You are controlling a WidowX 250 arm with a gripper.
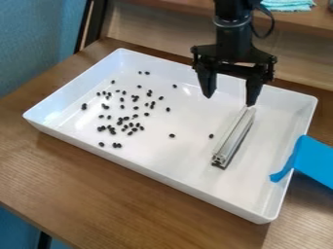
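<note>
The black gripper (229, 101) hangs over the back right part of a white tray (162, 177), its two fingers spread wide with nothing between them. Its right fingertip is just above or at the far end of a silver metal bar (232, 136); whether they touch I cannot tell. The bar lies in the tray's right half, slanting from back right toward front left. Many small black beans (123, 119) are scattered over the tray's left half, and a few single ones lie nearer the middle, one of them left of the bar.
A blue flat object (315, 160) overlaps the tray's right rim, its narrow end inside. The tray stands on a brown wooden table (98, 194). A teal cloth (287, 5) lies on a wooden surface at the back right.
</note>
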